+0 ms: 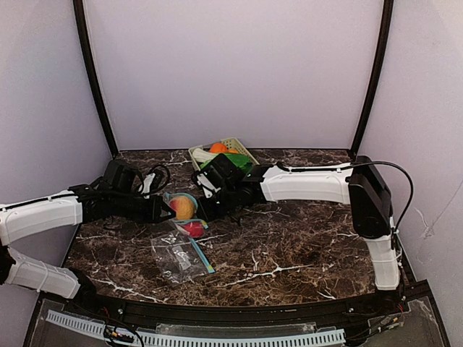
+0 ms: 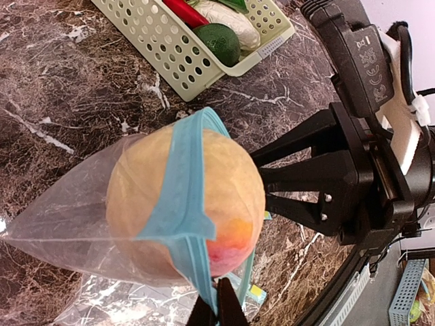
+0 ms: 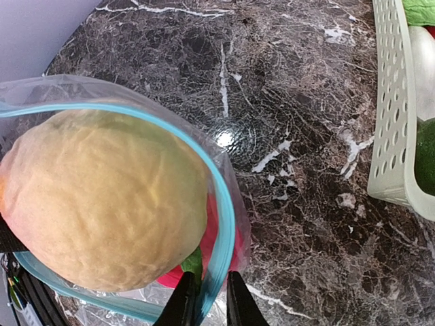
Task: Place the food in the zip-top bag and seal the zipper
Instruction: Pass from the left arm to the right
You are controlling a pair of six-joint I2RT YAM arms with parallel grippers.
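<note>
Clear plastic lies crumpled on the dark, white-veined marble table [image 1: 304, 253] just beyond the arms' bases. It is a separate, empty zip-top bag [image 1: 177, 256], with its own blue zipper along its right side. At the mouth of another zip-top bag the two arms meet, the left reaching in from the left side and the right from the right. The left gripper [image 2: 216, 309] is closed tight, its fingertips pinching the bag's blue zipper [image 3: 224, 224] at the rim. The right gripper [image 3: 207, 302] stands with its fingers narrowly apart on either side of the same blue rim. The wrist view does not settle whether they actually clamp it. Between the two grippers a peach [image 1: 183, 207], yellow with a red-orange blush, fills the bag's mouth. The zipper strip loops around it and thin plastic is drawn over its sides. A red apple [image 1: 192, 228] shows through the plastic just beneath the peach, nearer the bag's closed end. Farther back, near the rear edge of the table, sits a pale green lattice basket [image 2: 163, 47]. It holds an orange [image 1: 218, 147], leafy greens [image 1: 235, 159], a white radish [image 2: 228, 17] and a red chilli [image 2: 182, 10]. Plain pale walls close off the scene behind it.
</note>
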